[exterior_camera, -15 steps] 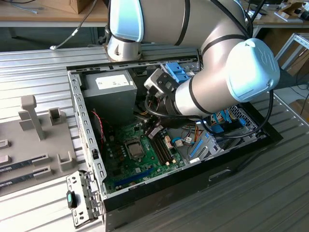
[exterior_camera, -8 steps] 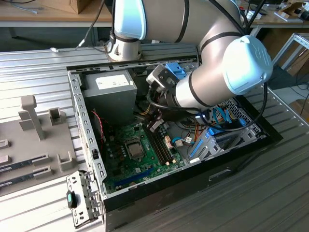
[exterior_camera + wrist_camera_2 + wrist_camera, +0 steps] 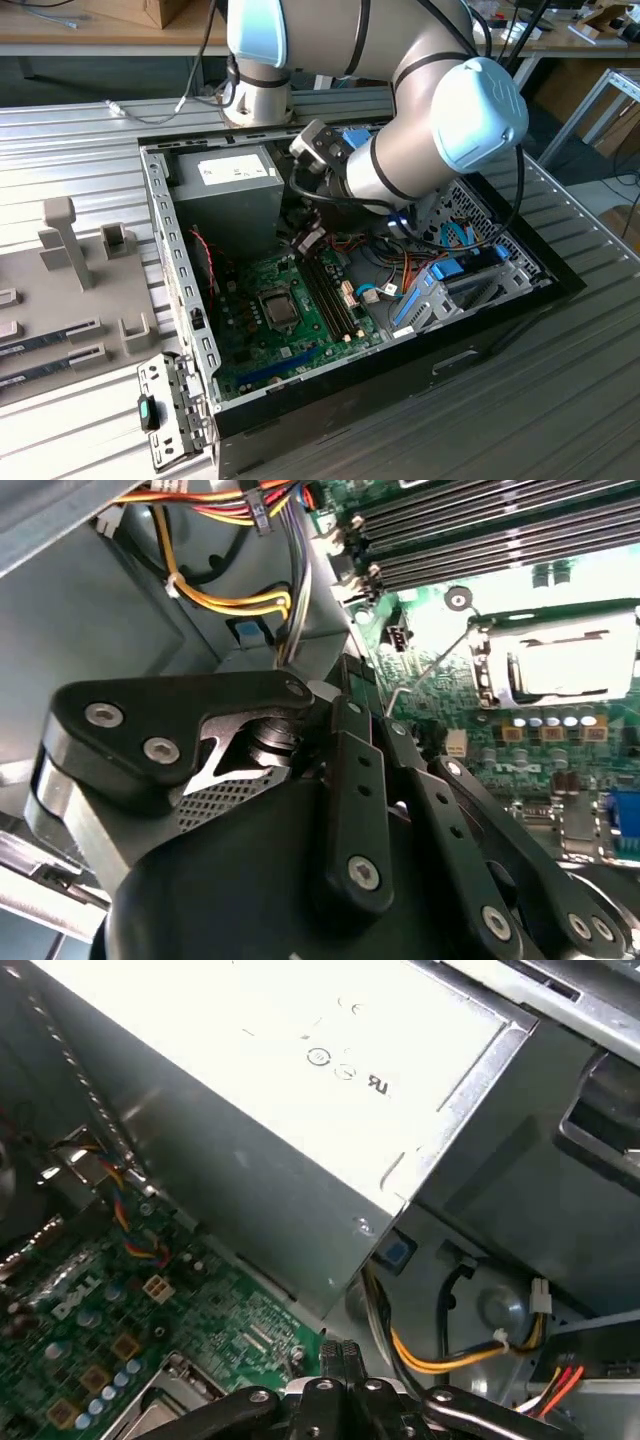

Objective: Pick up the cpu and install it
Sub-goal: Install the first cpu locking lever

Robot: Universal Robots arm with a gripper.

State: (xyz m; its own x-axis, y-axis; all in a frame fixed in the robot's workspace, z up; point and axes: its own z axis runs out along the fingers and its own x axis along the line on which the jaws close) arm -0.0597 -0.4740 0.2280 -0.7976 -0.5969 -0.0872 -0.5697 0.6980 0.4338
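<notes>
Taking in first a ribbed, dull metal bench (image 3: 560, 400) carrying a black sheet-steel computer case (image 3: 480, 345), lying open and occupying the middle of the exterior view. Reaching down into it from the upper middle of that frame, a smooth grey and pale-blue arm (image 3: 400, 170), hanging above the cabling. Sitting in the case's upper-left corner, a boxy grey power-supply box (image 3: 235, 190), plain brushed metal with hard edges. Lying flat along the case floor, towards the lower left of centre, a glossy green motherboard (image 3: 250, 340), bristling with small cans and connectors, with long dark memory slots (image 3: 330, 290) running beside the socket. Resting inside that socket's metal frame, by the look of it, the cpu (image 3: 281, 310): a small flat square, glaring silver-grey in the second wrist view (image 3: 565, 665), with a thin wire lever (image 3: 430, 665) slanting away from the frame's corner. Judging it light and stiff but delicate: smooth and slippery on top, probably fragile underneath, so best taken by two opposite edges and kept level, never pinched across the faces. Hovering near the power-supply box's lower edge in the first wrist view, well apart from the socket, the gripper (image 3: 342, 1358), with its black jaws pressed together and nothing showing between them. Curling just beside it, soft yellow and orange wires (image 3: 440, 1355).
</notes>
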